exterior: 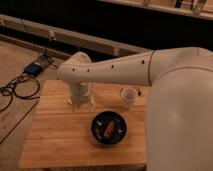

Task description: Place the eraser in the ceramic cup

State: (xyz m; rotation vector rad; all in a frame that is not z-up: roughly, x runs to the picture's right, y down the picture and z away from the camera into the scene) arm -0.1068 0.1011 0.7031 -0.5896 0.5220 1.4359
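Gripper (81, 102) points down at the far side of the wooden table (50, 135); it is part open, and any load cannot be told. Cup (129, 96) stands upright to its right, apart, contents unseen. Black bowl (109, 128), nearer the camera, holds orange pieces. The eraser cannot be made out. Cables (17, 87) lie on the floor.

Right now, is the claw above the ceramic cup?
No: the claw points down at the table, off to the picture's left of the ceramic cup, with bare wood between them.
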